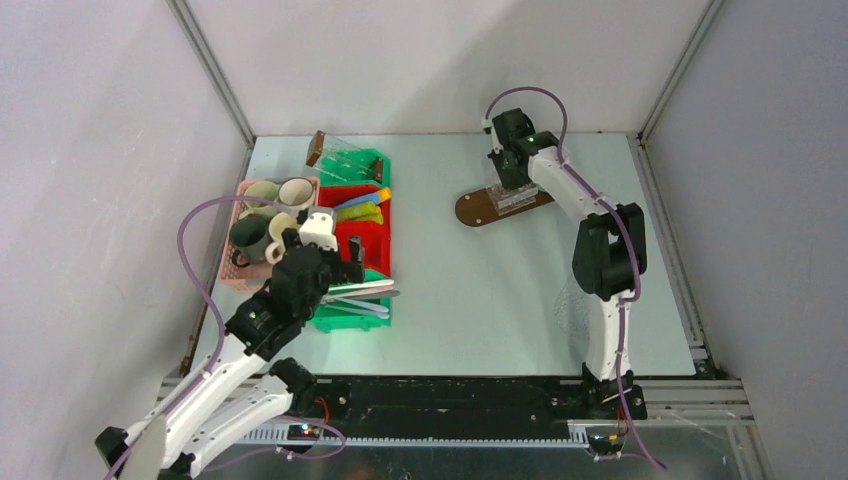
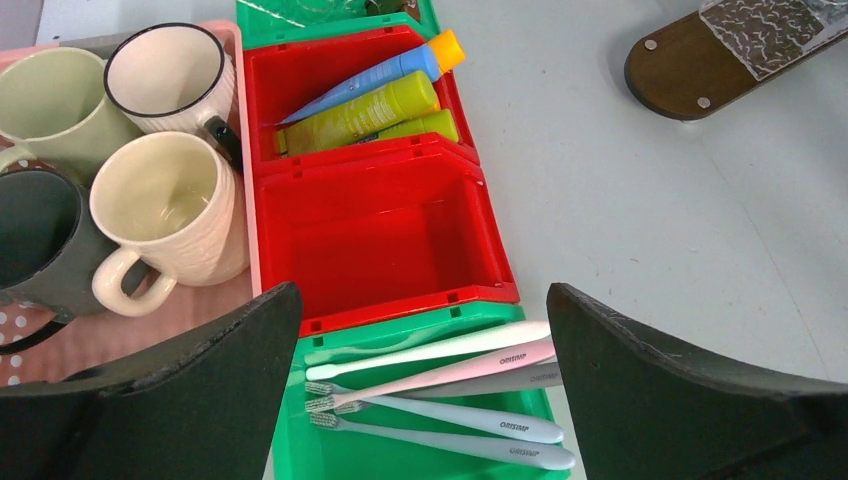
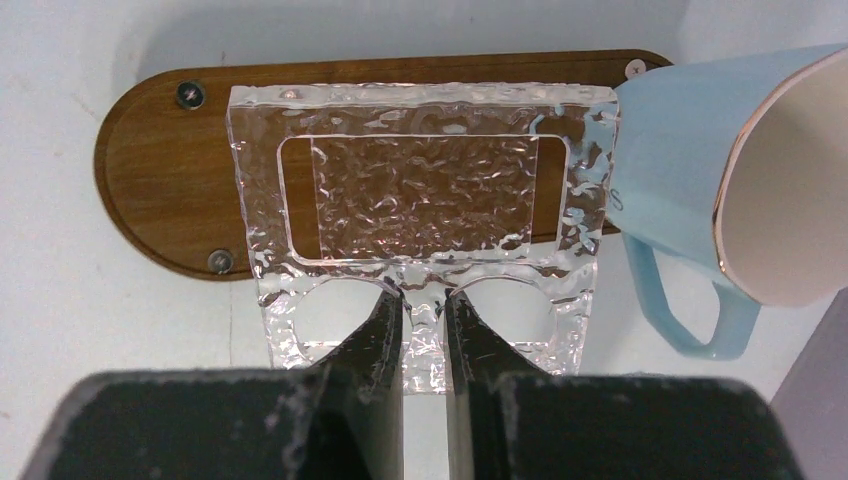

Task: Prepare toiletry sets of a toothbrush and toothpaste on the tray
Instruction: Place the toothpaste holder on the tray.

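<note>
Pale table: toothbrushes lie beneath the wide left gripper; right gripper pinches tray

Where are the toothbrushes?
In the left wrist view, the toothbrushes lie in the green bin under the open left gripper, right beside the empty red bin.

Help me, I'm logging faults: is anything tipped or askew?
The pale blue mug beside the clear tray seems to stand upright, mouth facing up; hard to confirm from one view.
</note>
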Controlling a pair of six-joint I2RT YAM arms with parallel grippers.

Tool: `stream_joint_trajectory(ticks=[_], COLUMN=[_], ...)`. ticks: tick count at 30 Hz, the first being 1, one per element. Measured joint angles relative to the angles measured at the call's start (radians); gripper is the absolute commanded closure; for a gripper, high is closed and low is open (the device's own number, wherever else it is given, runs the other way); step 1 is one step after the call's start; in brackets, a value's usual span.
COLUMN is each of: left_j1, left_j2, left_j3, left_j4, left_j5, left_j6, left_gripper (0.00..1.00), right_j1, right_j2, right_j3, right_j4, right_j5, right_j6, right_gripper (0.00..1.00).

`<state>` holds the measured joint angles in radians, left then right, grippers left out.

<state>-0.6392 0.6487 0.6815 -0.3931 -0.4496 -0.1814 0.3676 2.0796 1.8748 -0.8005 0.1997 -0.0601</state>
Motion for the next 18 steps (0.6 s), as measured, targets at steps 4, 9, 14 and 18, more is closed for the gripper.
stream_joint_trajectory(ticks=[4, 9, 14, 18], left_j1=[0.0, 0.0, 0.0, 0.0], left_j2=[0.006, 0.015, 0.02, 0.025], left_j3=[0.0, 0.0, 0.0, 0.0], left_j4=[-0.006, -0.006, -0.006, -0.006], left_j5=[-0.002, -0.004, -0.005, -0.005], left_j6=[-0.006, -0.013, -0.014, -0.014], left_gripper=[0.0, 0.0, 0.0, 0.0], right_j1=[-0.023, -0.052, -0.071, -0.076], right_j2=[0.018, 0.023, 0.034, 0.04], right_j3=[0.0, 0.0, 0.0, 0.0], right_j4=[0.031, 0.063, 0.077, 0.076], right_j5=[-0.01, -0.028, -0.056, -0.077], right_j6=[0.0, 0.0, 0.0, 0.0], right_gripper=[1.0, 1.0, 1.0, 1.0])
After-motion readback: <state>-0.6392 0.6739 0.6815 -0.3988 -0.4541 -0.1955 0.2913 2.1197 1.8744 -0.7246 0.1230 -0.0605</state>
